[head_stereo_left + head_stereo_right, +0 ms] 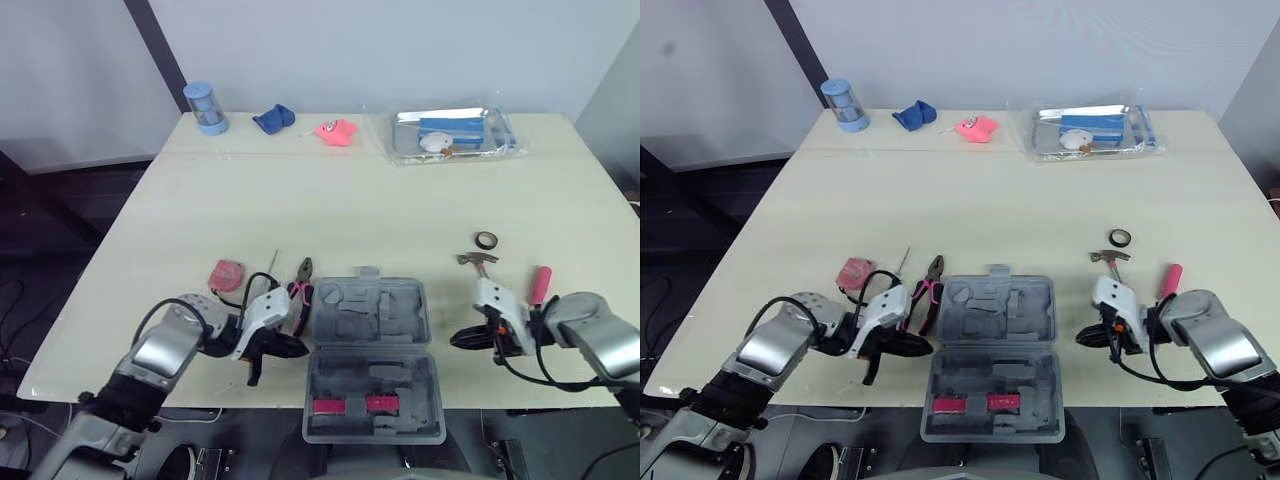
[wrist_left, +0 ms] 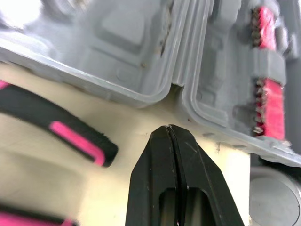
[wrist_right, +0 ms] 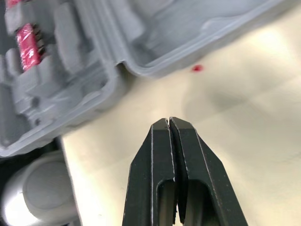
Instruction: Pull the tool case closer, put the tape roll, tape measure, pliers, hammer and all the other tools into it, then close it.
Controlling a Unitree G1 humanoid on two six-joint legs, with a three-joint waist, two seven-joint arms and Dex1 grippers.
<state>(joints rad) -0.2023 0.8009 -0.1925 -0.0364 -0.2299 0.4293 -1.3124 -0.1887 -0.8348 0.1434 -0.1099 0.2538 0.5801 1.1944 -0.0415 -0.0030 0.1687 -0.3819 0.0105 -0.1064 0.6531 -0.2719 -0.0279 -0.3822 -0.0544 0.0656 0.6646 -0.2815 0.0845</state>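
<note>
The grey tool case point(image 1: 370, 350) lies open at the table's front edge, its near half hanging over the edge with red bits in it. My left gripper point(image 1: 296, 347) is shut and empty, just left of the case hinge point(image 2: 175, 87). My right gripper point(image 1: 460, 338) is shut and empty, a little right of the case point(image 3: 94, 52). Pink-handled pliers point(image 1: 300, 290) lie beside the case's left side. A pink tape measure point(image 1: 227, 274) sits further left. The hammer point(image 1: 478, 260) with its pink grip point(image 1: 541, 284) lies to the right, a black tape roll point(image 1: 486, 240) beyond it.
A thin screwdriver point(image 1: 273, 266) lies between tape measure and pliers. Along the far edge stand a blue cylinder point(image 1: 205, 108), a blue object point(image 1: 273, 119), a pink object point(image 1: 337, 131) and a clear tray point(image 1: 455, 133).
</note>
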